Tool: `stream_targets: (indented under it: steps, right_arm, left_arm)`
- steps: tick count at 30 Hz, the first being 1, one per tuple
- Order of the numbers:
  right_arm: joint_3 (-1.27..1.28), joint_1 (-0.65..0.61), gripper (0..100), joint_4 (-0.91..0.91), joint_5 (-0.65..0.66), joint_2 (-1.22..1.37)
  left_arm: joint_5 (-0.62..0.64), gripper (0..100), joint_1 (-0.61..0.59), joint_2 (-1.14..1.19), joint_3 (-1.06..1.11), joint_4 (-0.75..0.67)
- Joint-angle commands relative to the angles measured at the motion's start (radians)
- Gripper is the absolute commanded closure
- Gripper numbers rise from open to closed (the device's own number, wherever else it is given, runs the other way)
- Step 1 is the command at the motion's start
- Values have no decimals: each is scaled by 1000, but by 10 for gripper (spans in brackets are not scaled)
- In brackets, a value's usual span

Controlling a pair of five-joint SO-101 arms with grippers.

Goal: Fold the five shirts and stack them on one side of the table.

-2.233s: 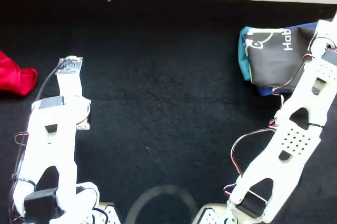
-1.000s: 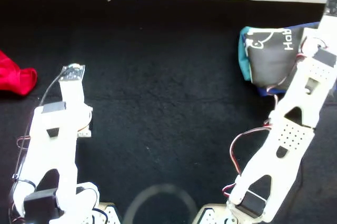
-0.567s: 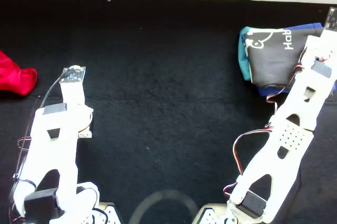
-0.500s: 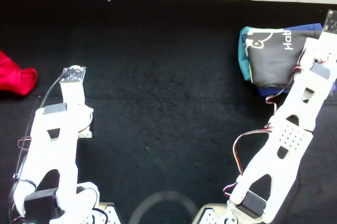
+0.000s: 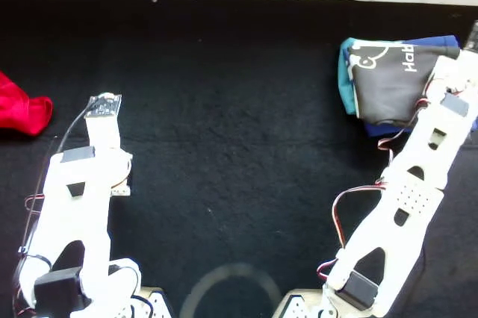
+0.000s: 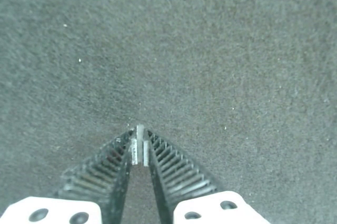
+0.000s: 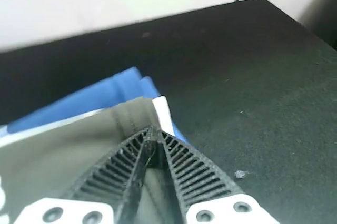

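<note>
- High view first: the folded stack (image 5: 388,86) sits at the far right of the black table (image 5: 239,94). A grey shirt (image 5: 388,83) with white print is on top.
- Under the grey one, a teal shirt (image 5: 345,79) pokes out along the stack's left edge, and a blue shirt (image 5: 437,39) shows at the far edge and the near right corner.
- A red shirt (image 5: 21,109) is lying crumpled way over at the left edge of the table, well apart from the stack.
- The right arm (image 5: 418,176) stretches from the near edge up to the right side of the stack.
- Right wrist view: the right gripper (image 7: 151,142) has its jaws closed together, tips right at the grey shirt's (image 7: 63,145) far right corner. Honestly can't tell if any fabric is pinched between them. The blue shirt (image 7: 89,100) sticks out just beyond that corner.
- The left arm (image 5: 75,198) is on the near left side, nowhere near any shirt.
- Left wrist view: the left gripper (image 6: 138,145) is closed too, ribbed fingers (image 6: 174,166) meeting at the tips, nothing in them, just bare table cloth underneath.
</note>
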Motion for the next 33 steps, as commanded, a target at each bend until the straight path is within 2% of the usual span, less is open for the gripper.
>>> stream_targets:
  steps: [1,10,17,26,30,33]
  right_arm:
    - [-101,2,991,71,-49,-97]
    - [-127,-18,991,136,-51,-298]
    - [-120,-84,989,483,-49,-530]
    - [-120,-202,988,783,-43,-677]
    - [-122,-249,931,914,-43,-710]
    - [-124,-283,926,1020,-48,-730]
  left_arm:
    - [-6,992,-8,-39,-4,-9]
    - [-6,992,-12,-41,-35,17]
    - [-5,992,-31,-41,-223,262]
    - [-6,990,-275,-41,-553,522]
    - [-6,989,-400,-39,-625,572]
    - [-6,989,-487,-33,-648,578]
